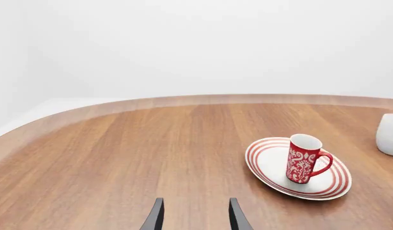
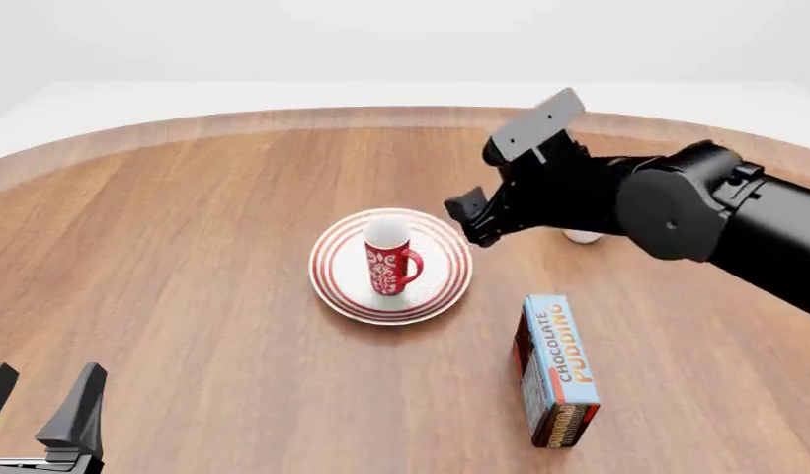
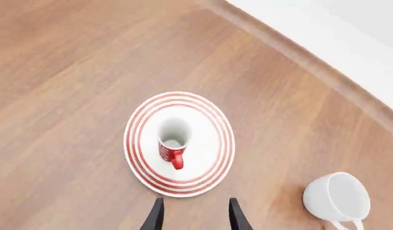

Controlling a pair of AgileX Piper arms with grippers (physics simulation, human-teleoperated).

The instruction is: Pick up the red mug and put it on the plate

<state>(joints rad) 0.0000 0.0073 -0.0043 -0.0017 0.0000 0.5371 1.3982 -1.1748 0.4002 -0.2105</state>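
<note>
The red mug (image 2: 392, 259) with white pattern stands upright on the plate (image 2: 339, 286), handle towards the right. My right gripper (image 2: 471, 219) is open and empty, raised just right of the plate, apart from the mug. The right wrist view looks down on the mug (image 3: 172, 139) and the plate (image 3: 203, 163) past the open fingers of the right gripper (image 3: 193, 211). My left gripper (image 2: 39, 395) is open and empty at the near left, far from the plate. In the left wrist view the mug (image 1: 305, 158) stands on the plate (image 1: 267, 158), beyond the left gripper (image 1: 193, 213).
A chocolate pudding box (image 2: 557, 370) lies near right of the plate. A plain white mug (image 3: 337, 196) stands right of the plate, mostly hidden behind my right arm in the front view (image 2: 583, 236); it also shows in the left wrist view (image 1: 389, 134).
</note>
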